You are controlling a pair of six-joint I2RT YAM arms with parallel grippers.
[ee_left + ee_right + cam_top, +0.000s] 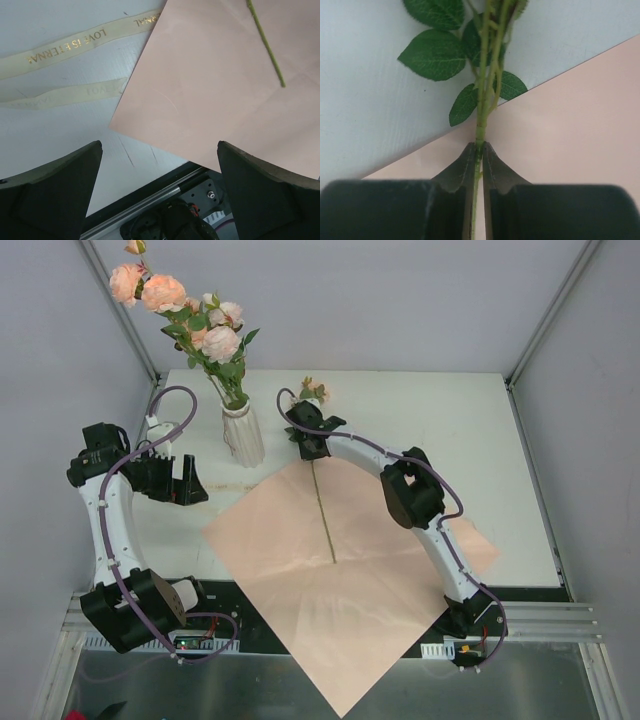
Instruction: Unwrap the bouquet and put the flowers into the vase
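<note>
The white ribbed vase (243, 437) stands at the back left and holds several peach-pink flowers (200, 320). The bouquet's pink paper (330, 570) lies unfolded flat on the table. One flower lies on it: a thin green stem (325, 512) with its bloom (313, 390) past the paper's far corner. My right gripper (306, 437) is shut on that stem (481, 120) just below the leaves (435, 55), at the paper's edge (570, 125). My left gripper (186, 482) is open and holds nothing, left of the vase, above the paper's corner (210, 85).
The cream ribbon (75, 44) printed with gold letters lies loose on the white table (450, 440) left of the paper. The paper's near corner hangs over the table's front rail (560, 615). Grey walls close in both sides.
</note>
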